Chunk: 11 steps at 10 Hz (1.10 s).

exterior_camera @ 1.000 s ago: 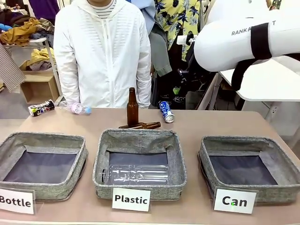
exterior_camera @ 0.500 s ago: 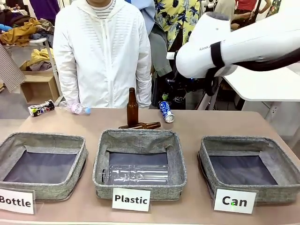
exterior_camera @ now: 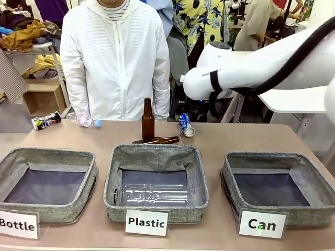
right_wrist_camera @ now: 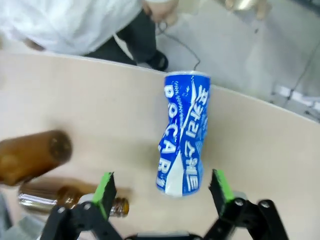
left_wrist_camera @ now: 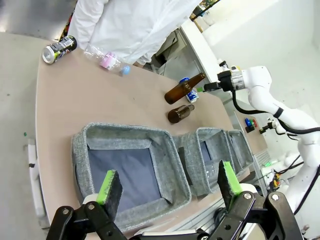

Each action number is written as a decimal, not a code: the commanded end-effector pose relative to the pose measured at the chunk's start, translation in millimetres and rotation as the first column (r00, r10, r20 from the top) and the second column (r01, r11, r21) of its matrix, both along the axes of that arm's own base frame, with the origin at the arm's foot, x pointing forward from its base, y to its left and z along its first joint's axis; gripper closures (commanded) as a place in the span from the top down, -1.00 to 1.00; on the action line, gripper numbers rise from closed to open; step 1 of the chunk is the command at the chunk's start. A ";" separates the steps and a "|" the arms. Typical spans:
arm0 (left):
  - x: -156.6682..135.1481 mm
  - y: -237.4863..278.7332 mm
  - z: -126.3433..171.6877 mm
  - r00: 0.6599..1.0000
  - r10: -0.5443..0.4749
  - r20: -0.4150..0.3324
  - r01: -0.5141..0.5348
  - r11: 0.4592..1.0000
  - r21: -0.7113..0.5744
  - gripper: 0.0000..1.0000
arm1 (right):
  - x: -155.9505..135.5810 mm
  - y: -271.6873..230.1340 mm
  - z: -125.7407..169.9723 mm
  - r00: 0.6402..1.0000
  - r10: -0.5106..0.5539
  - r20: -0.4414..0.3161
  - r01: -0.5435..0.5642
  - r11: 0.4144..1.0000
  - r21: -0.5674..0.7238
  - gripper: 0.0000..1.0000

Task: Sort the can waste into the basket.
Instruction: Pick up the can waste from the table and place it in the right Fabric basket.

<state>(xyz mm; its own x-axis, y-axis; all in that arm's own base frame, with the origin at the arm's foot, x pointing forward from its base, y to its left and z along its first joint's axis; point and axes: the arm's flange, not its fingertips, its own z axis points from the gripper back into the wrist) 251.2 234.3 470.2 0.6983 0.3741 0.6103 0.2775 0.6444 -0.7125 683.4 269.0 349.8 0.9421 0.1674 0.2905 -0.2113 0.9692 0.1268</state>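
Note:
A dented blue can [right_wrist_camera: 182, 135] with white lettering lies on the table's far edge, also visible as the blue can [exterior_camera: 185, 124]. My right gripper [right_wrist_camera: 162, 191] hovers open just above it, one green pad on either side of the can's near end, not touching it. A dark can [exterior_camera: 46, 120] with many-coloured print lies at the far left corner. The basket [exterior_camera: 261, 157] behind the "Can" card sits at the front right with nothing in it. My left gripper [left_wrist_camera: 167, 182] hangs open, holding nothing, above the near side of the table.
A brown bottle [exterior_camera: 148, 119] stands beside the blue can, with another brown bottle [exterior_camera: 159, 140] lying next to it. A crushed clear bottle [exterior_camera: 84, 121] lies near the dark can. The "Plastic" basket [exterior_camera: 157, 151] holds a clear bottle. A person in white stands across the table.
My right arm has swung left and down across the table's far side, bringing its gripper over the blue can. Cans, bottles and baskets have stayed put.

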 end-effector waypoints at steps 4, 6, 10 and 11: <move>0.7 0.2 0.2 1.000 -0.006 0.030 0.006 1.000 0.002 1.00 | 43.6 21.8 -38.0 0.992 -0.100 -0.073 0.088 0.985 -0.149 1.00; 0.7 0.2 0.2 1.000 -0.006 0.030 0.006 1.000 0.002 1.00 | 45.5 23.7 -42.5 0.990 -0.115 -0.076 0.100 0.979 -0.176 1.00; 0.7 0.2 0.2 1.000 -0.006 0.030 0.006 1.000 0.002 1.00 | 45.7 17.1 -46.1 0.986 -0.129 -0.103 0.108 0.977 -0.183 -0.28; 0.7 0.2 0.2 1.000 -0.006 0.030 0.006 1.000 0.002 1.00 | 45.8 10.9 -45.1 0.984 -0.140 -0.109 0.118 0.975 -0.186 -1.00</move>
